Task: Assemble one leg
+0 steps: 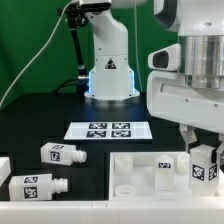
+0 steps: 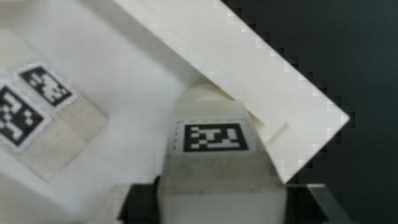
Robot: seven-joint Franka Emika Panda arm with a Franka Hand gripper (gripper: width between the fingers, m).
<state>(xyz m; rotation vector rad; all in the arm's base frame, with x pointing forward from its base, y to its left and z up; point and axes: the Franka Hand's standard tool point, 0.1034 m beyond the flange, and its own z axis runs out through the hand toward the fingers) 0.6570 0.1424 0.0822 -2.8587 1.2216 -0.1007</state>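
My gripper (image 1: 203, 150) is shut on a white leg (image 1: 206, 163) with a black-and-white tag. It holds the leg upright over the corner of the large white square panel (image 1: 135, 172) at the exterior view's right. In the wrist view the leg (image 2: 217, 140) fills the space between my two dark fingers (image 2: 143, 203), so the gripper (image 2: 224, 205) is shut on it, with the panel's corner (image 2: 267, 75) just behind it. A second leg (image 1: 165, 166) lies on the panel. Two more legs (image 1: 62, 153) (image 1: 40, 185) lie on the table at the exterior view's left.
The marker board (image 1: 108, 129) lies in the middle of the black table, in front of the robot base (image 1: 110, 72). Another white part (image 1: 4, 165) pokes in at the exterior view's left edge. Tags (image 2: 25, 108) show on the legs.
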